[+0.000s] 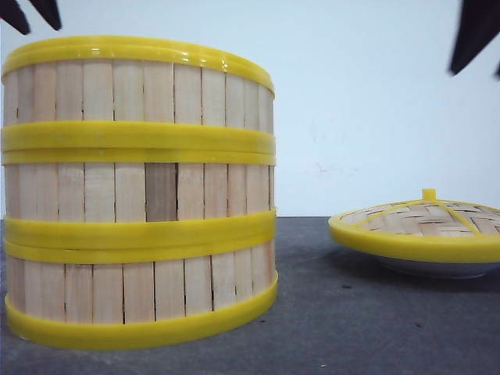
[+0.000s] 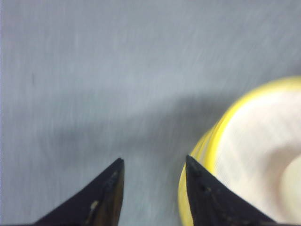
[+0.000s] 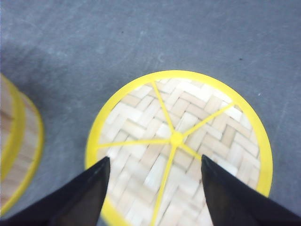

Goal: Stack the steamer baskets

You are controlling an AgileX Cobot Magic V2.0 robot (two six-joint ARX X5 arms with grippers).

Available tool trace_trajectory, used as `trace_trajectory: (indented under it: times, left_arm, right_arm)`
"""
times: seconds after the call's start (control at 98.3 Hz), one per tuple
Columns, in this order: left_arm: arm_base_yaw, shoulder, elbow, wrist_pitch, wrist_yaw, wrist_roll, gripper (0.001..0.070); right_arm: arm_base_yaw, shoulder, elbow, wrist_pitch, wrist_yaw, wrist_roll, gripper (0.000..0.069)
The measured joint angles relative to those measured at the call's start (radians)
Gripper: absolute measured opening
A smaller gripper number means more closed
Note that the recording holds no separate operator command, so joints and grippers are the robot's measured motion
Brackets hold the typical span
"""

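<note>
stack: 3 round shallow steamer baskets point(image 1: 139, 195) with pale upright bamboo slats and thick yellow plastic rims, nearest the front camera on its left, standing 1 on another on the dark grey tabletop point(image 1: 351, 312).
alignment: rims meet all round in the front view; column looks upright, the lower joint slightly uneven. Judged: stacking itself looks done.
handling: judged light and stiff. Slat walls are thin, so a hard squeeze could crack them. Smooth plastic rims look slippery.
grip point: judged best across a yellow rim, 1 finger inside and 1 outside the wall, or under the rim lip. Not mid-slat.
risk: judged top-heavy if pushed sideways near the top. The 3 are only resting, not locked.
lid: domed woven-bamboo lid point(image 1: 418, 226) with yellow rim and small yellow knob, further back on the right, well apart from the stack, resting on a white shallow plate point(image 1: 437, 269).
left fingers: left gripper point(image 2: 153, 186) empty, fingers moderately apart, above the tabletop just beside the stack's top rim; that view is blurred.
right fingers: right gripper point(image 3: 153, 188) empty, fingers spread wide, hovering over the lid, knob roughly between the tips, no contact visible.
background: plain white wall point(image 1: 375, 109) behind.
</note>
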Motion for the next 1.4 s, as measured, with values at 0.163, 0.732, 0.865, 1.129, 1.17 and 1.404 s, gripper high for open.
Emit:
trace_trajectory:
  times: [0.163,0.732,0.865,1.129,1.17,1.404]
  left_arm:
    - [0.036,-0.095,-0.154,0.012,-0.031,-0.007,0.0236]
    - [0.085,-0.154,-0.224,0.039,-0.055,-0.008,0.0236]
    - [0.085,-0.154,-0.224,0.040,-0.054,-0.008,0.0236]
    - [0.085,-0.154,-0.224,0.047,-0.054,-0.008,0.0236]
    - [0.085,-0.154,-0.224,0.047,-0.055,-0.008,0.0236]
    - [0.085,-0.155,-0.224,0.047,-0.054,-0.008,0.0236]
  right_arm:
    - [-0.022,0.132,0.000,0.089,0.000,0.000,0.0375]
    - [-0.035,0.374,0.000,0.200,-0.043,0.000,0.0356]
    - [-0.039,0.376,0.000,0.206,-0.042,0.000,0.0290]
    - [-0.045,0.375,0.000,0.208,-0.042,0.000,0.0075]
    - [-0.047,0.375,0.000,0.209,-0.042,0.000,0.0067]
    - [-0.047,0.375,0.016,0.185,-0.042,0.000,0.0057]
